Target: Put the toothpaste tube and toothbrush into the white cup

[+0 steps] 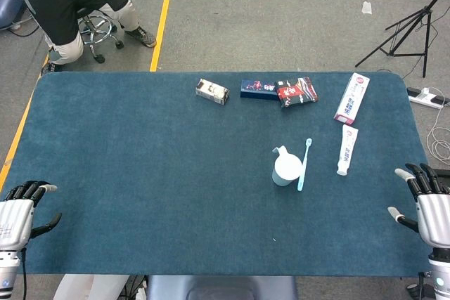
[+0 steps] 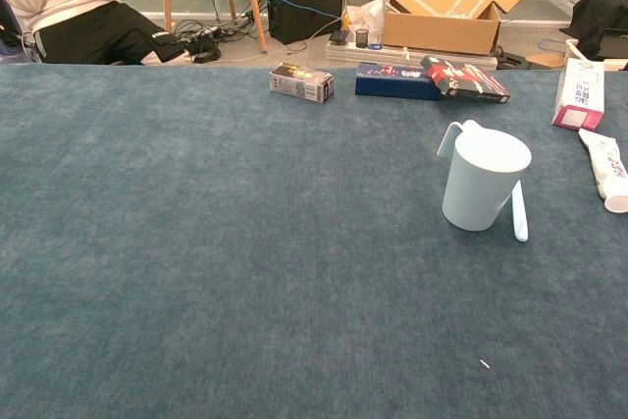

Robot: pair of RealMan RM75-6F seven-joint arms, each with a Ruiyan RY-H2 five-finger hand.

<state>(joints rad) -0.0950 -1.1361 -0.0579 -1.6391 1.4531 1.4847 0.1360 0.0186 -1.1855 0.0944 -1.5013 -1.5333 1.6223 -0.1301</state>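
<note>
Left robot hand (image 1: 20,210) and right robot hand (image 1: 427,203) hover above the blue-carpeted counter's (image 1: 140,173) near corners, fingers spread, holding nothing.

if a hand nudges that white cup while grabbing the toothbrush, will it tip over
Possibly. The white cup stands upright and looks tall, empty and light, so a sideways knock could tip or slide it. The toothbrush lies right beside it, so contact seems likely.
</note>
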